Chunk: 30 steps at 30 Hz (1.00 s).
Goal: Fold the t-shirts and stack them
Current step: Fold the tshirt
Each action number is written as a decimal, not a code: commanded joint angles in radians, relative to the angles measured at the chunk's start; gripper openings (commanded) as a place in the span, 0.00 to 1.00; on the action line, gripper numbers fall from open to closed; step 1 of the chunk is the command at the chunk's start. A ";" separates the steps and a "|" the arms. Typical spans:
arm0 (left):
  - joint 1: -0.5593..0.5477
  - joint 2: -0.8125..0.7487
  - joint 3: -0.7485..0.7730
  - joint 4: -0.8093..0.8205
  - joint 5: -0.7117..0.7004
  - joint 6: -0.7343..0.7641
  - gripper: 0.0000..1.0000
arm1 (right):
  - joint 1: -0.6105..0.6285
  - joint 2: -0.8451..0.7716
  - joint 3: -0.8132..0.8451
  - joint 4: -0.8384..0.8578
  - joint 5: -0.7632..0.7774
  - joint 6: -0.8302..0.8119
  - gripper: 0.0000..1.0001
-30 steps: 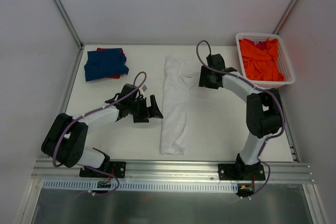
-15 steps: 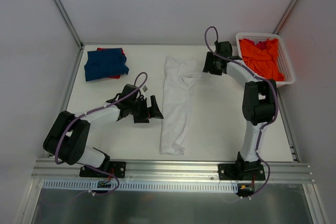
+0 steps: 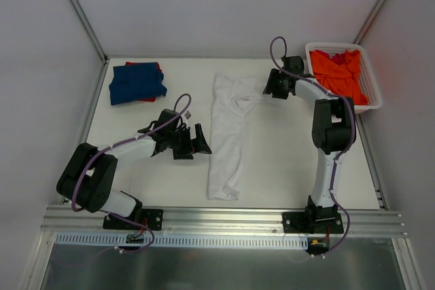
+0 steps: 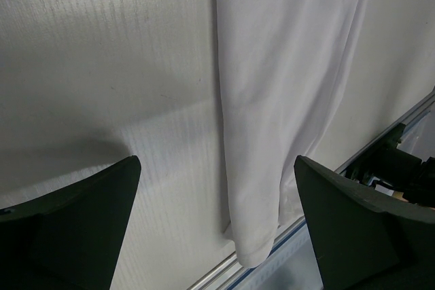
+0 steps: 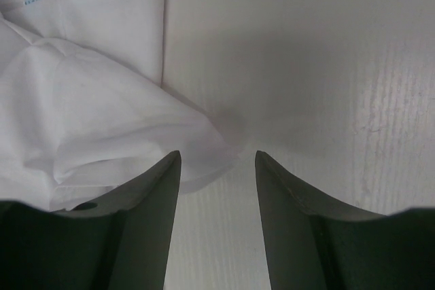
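The white t-shirt (image 3: 226, 134) lies as a long narrow strip down the middle of the table, its far right corner drawn out sideways. My right gripper (image 3: 266, 91) is low at that corner. In the right wrist view its fingers (image 5: 217, 153) stand apart, the cloth tip (image 5: 136, 127) lies between them, and nothing is pinched. Wide open, my left gripper (image 3: 198, 142) is just left of the strip; the strip's near end (image 4: 272, 100) shows between its fingers (image 4: 217, 162). The dark blue t-shirt (image 3: 136, 82) lies folded on the red one (image 3: 154, 66) at the far left. The orange t-shirt (image 3: 336, 77) is in the basket.
A white lattice basket (image 3: 373, 93) stands at the far right corner. A metal rail (image 3: 224, 219) runs along the table's near edge. Grey walls close the back and both sides.
My right gripper has moved back, off the white shirt's top. The shirt's far right corner now lies drawn out toward it. The left arm has stayed still.
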 commanded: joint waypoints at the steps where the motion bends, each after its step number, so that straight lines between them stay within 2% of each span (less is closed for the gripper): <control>1: -0.003 0.001 -0.003 0.017 0.016 -0.003 0.98 | -0.024 -0.012 -0.025 0.070 -0.057 0.036 0.51; 15: -0.003 -0.008 -0.007 0.018 0.019 -0.007 0.98 | -0.040 0.006 -0.088 0.131 -0.122 0.084 0.51; 21: -0.005 -0.011 -0.007 0.017 0.022 -0.009 0.98 | -0.040 0.012 -0.093 0.139 -0.134 0.090 0.33; 26: -0.003 -0.017 -0.009 0.018 0.024 -0.011 0.98 | -0.041 0.011 -0.094 0.142 -0.142 0.092 0.26; 30: -0.003 -0.022 -0.015 0.017 0.024 -0.009 0.97 | -0.040 0.012 -0.099 0.150 -0.145 0.090 0.12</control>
